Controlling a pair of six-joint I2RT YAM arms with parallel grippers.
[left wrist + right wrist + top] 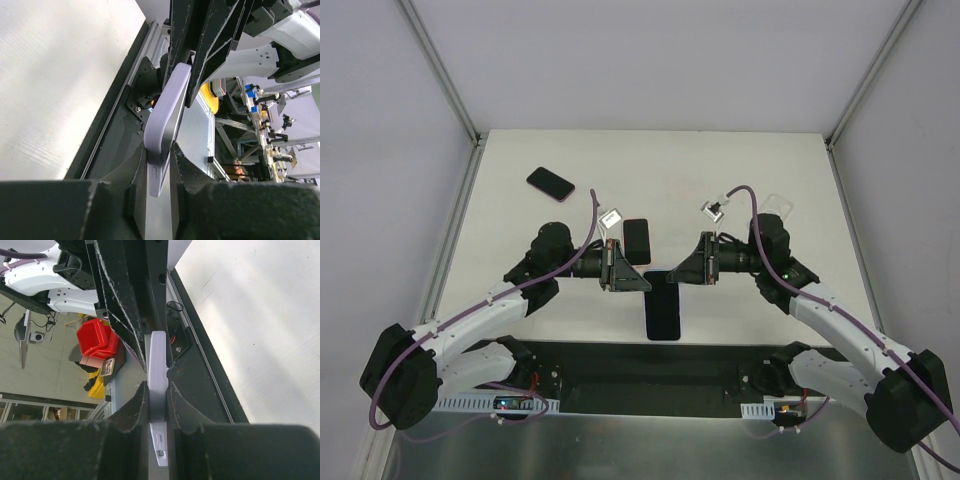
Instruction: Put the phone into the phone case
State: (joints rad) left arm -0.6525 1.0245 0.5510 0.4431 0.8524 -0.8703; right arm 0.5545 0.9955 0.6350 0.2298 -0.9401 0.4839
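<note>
I see both claws meeting over near edge of desk (740, 160), mid-view. Left claw (642, 282) (159, 167) pinching phone (662, 305) (167, 115) (157, 355) from left. Right claw (678, 275) (157, 395) pinching same phone from right. Phone's dark face turned toward top camera. Its lilac rim sits edge-on between fingers in both wrist views. Lilac rim case or phone body: I cannot tell. Second dark phone (551, 183) lying far left on desk. Black rectangle (636, 238) just behind left claw. Clear case (778, 205) far right.

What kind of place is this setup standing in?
Probably a robotics lab or workshop: a white table inside white panel walls, a red bin and cluttered benches beyond.
</note>
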